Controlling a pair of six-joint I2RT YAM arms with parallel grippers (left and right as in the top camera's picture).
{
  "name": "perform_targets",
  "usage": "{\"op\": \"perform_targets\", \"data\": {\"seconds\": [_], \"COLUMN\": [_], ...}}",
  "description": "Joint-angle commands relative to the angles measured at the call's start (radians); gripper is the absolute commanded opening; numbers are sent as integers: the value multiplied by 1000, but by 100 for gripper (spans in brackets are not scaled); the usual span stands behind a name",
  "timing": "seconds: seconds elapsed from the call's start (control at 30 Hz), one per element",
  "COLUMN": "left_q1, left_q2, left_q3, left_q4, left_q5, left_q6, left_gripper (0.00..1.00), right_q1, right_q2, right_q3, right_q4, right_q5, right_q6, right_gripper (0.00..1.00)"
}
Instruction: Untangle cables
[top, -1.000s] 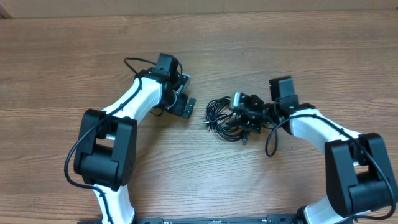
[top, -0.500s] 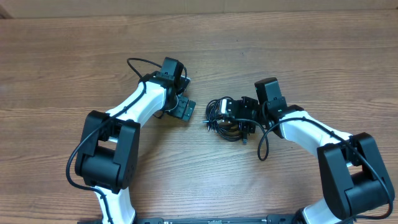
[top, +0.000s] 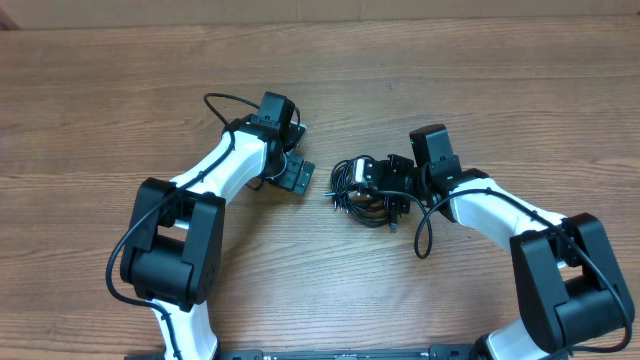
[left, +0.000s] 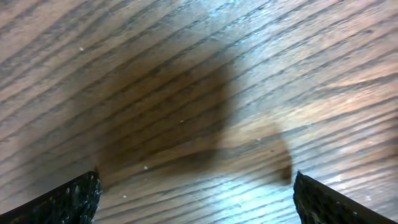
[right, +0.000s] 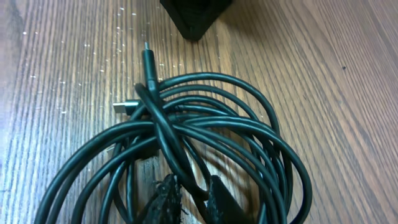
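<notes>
The cables (top: 352, 190) lie as one coiled black bundle on the wooden table, between the two arms. In the right wrist view the coil (right: 205, 124) fills the frame, with a thin plug (right: 147, 59) and a silver plug (right: 122, 106) sticking out at its far side. My right gripper (right: 191, 190) is part open around a strand of the coil, which passes between its fingertips; from overhead it (top: 378, 187) sits on the bundle's right side. My left gripper (top: 297, 172) stands open just left of the bundle, apart from it, with bare wood between its fingers (left: 68, 202).
The table (top: 450, 80) is plain wood grain all round. A black tip (right: 196, 15) juts in at the top edge of the right wrist view, beyond the coil. The arms' own thicker black wires (top: 425, 235) loop beside each arm.
My right gripper slid left into the bundle and narrowed around a strand. The left arm shifted slightly early on. Nothing has moved over the last half second.
</notes>
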Motion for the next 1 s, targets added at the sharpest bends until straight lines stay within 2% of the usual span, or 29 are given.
{"op": "perform_targets", "data": {"seconds": [0.0, 0.37, 0.5, 0.97], "left_q1": [-4, -29, -29, -30], "left_q2": [13, 13, 13, 13], "left_q3": [-31, -31, -31, -31], "left_q4": [-16, -45, -45, -22], "left_q5": [131, 147, 147, 156], "left_q6": [-50, -50, -48, -69], "left_gripper": [100, 100, 99, 100], "right_q1": [2, 28, 28, 47], "right_q2": [-24, -24, -24, -21], "right_q3": [20, 20, 20, 20], "right_q4": [7, 24, 22, 30], "right_q5": [-30, -23, -20, -31], "right_q6": [-5, -4, -4, -4], "right_gripper": [13, 4, 13, 13]}}
